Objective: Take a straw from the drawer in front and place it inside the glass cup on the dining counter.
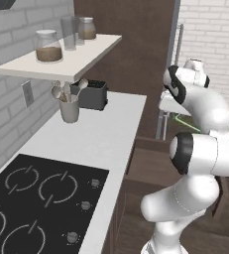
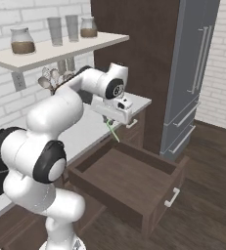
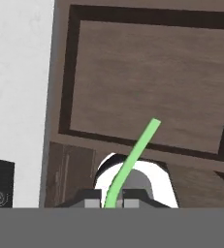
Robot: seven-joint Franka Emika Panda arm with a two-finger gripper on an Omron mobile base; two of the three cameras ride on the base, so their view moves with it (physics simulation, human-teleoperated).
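- My fingers (image 3: 109, 202) pinch the straw (image 3: 133, 157) at its upper end; it sticks out from between the tips, slanting over the open drawer (image 3: 147, 82).
- From the right base camera the straw (image 2: 112, 131) hangs below my hand, above the drawer's (image 2: 129, 180) back edge, clear of the wood.
- The drawer stands pulled out and looks bare inside; I see no second straw in it.
- Step in hand, as I judge it: carry the straw away from the drawer toward the cup. Neither cup nor dining counter is in sight here, so the base likely has to turn or drive first.
- To do it well: keep the pinch firm, since the straw is thin and could swivel or slip; lift clear of the drawer front and the surface (image 1: 101, 134) edge before swinging.
- I should bring the free end down over the cup mouth, with the straw close to upright, before I let go.
- Counts: one straw, one open drawer.
- On the shelf (image 1: 61, 62): two jars, and what may be two glasses.
- On the surface: one grey holder (image 1: 69, 108) with spoons, one dark toaster (image 1: 92, 94), one cooktop (image 1: 36, 203).
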